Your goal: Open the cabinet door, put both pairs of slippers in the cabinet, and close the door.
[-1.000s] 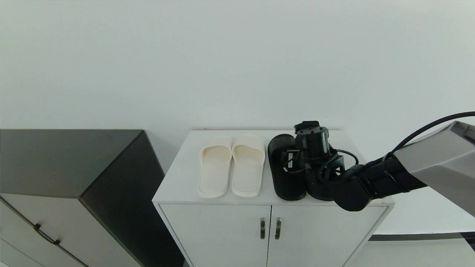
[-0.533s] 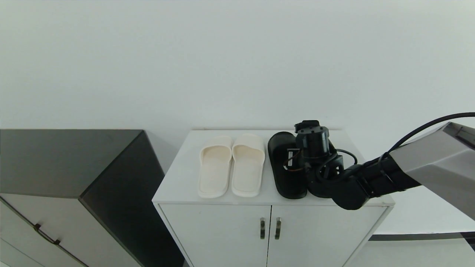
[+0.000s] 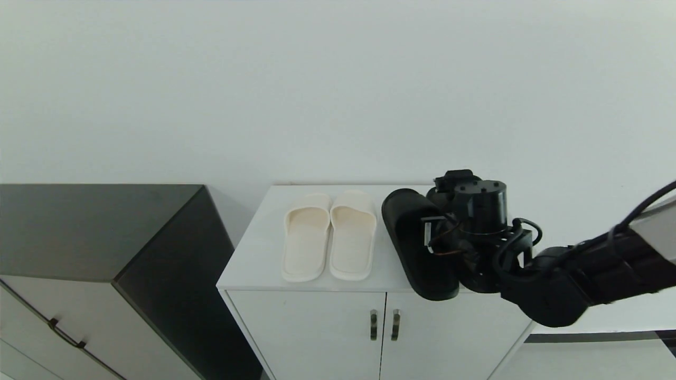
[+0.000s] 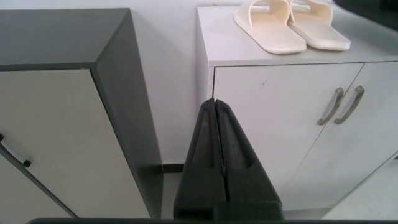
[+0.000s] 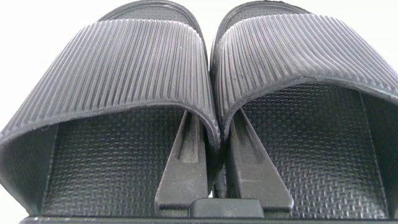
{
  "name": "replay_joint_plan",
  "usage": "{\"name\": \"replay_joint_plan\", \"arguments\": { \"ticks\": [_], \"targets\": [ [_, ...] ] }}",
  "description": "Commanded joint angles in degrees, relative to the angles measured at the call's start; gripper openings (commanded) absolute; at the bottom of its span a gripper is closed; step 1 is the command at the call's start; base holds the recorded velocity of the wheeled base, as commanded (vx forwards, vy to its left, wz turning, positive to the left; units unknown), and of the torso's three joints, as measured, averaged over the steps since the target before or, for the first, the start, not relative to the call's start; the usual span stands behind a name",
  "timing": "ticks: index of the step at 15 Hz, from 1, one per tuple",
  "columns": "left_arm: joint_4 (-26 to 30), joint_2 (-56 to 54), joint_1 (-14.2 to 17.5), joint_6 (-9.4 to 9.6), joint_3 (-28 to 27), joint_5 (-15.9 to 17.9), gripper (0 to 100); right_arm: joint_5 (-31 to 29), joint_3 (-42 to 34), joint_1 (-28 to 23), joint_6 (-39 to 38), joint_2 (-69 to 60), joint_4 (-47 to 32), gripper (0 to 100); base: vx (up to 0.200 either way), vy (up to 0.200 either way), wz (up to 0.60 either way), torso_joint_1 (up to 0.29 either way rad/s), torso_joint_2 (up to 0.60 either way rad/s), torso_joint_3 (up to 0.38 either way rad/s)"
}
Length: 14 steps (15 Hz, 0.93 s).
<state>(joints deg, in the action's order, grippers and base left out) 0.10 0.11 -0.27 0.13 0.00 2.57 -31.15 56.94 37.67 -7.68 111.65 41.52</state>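
A pair of black slippers (image 3: 422,248) (image 5: 124,74) is held side by side, lifted off the white cabinet (image 3: 253,253), heels past its front edge. My right gripper (image 5: 214,155) is shut on the two inner side walls, one finger inside each slipper under the ribbed straps. A pair of cream slippers (image 3: 330,237) (image 4: 292,25) lies flat on the cabinet top, left of the black pair. Both cabinet doors are closed, their handles (image 3: 384,324) (image 4: 341,106) meeting at the centre. My left gripper (image 4: 216,109) is shut and empty, low in front of the cabinets.
A dark cabinet (image 3: 105,232) (image 4: 62,31) with a drawer handle (image 3: 66,333) stands close on the left of the white one. A plain wall runs behind both. Open floor lies to the right of the white cabinet.
My right arm has risen and drawn back toward the front right, carrying the black slippers off the cabinet top. The cream slippers and the doors have not moved.
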Motion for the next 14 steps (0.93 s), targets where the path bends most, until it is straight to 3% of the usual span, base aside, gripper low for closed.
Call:
{"name": "replay_joint_plan", "arguments": {
  "ticks": [1, 5, 7, 14],
  "targets": [
    [0.0, 0.1, 0.0, -0.05, 0.0, 0.0, 0, 6.1, -10.4, 3.5, 0.0, -13.6, -0.5, 0, 0.000, 0.000, 0.00, 0.000, 0.00, 0.000],
    [0.0, 0.1, 0.0, 0.04, 0.0, 0.1, 0, 11.5, -22.8, 10.3, -0.5, -24.6, -2.0, 0, 0.000, 0.000, 0.00, 0.000, 0.00, 0.000],
    [0.0, 0.1, 0.0, 0.04, 0.0, 0.1, 0, 11.6, -23.2, 11.8, -0.4, -25.0, -1.8, 0, 0.000, 0.000, 0.00, 0.000, 0.00, 0.000],
    [0.0, 0.1, 0.0, -0.05, 0.0, 0.1, 0, 12.6, -24.2, 12.0, -0.5, -25.0, -1.7, 0, -0.200, 0.000, 0.00, 0.001, 0.00, 0.003]
  ]
}}
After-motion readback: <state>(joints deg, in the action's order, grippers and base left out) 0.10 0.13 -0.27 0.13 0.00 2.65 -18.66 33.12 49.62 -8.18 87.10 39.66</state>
